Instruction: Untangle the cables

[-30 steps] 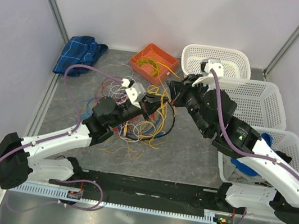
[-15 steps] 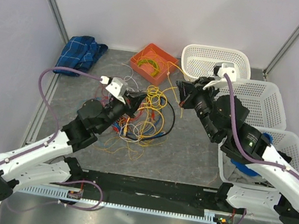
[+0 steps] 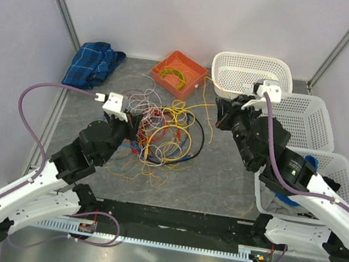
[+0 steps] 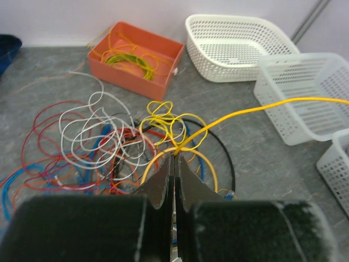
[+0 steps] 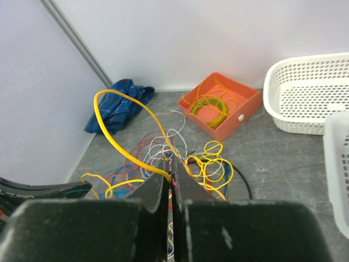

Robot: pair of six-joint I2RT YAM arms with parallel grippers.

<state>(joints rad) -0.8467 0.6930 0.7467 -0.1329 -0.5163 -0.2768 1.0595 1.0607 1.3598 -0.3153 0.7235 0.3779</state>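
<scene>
Both grippers are clamped on a thin yellow wire (image 4: 256, 109) (one strand, I reckon) lying left-to-right: the left gripper (image 4: 174, 161) at the multicoloured tangle of thin cables (image 3: 160, 135) mid-table, the right gripper (image 5: 170, 169) just right of it.

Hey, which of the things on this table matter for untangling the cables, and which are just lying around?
Part of the job: tangled cables; yellow cable, pinched by left gripper and right gripper.
Just lying about: blue cloth; orange tray; white baskets.
</scene>
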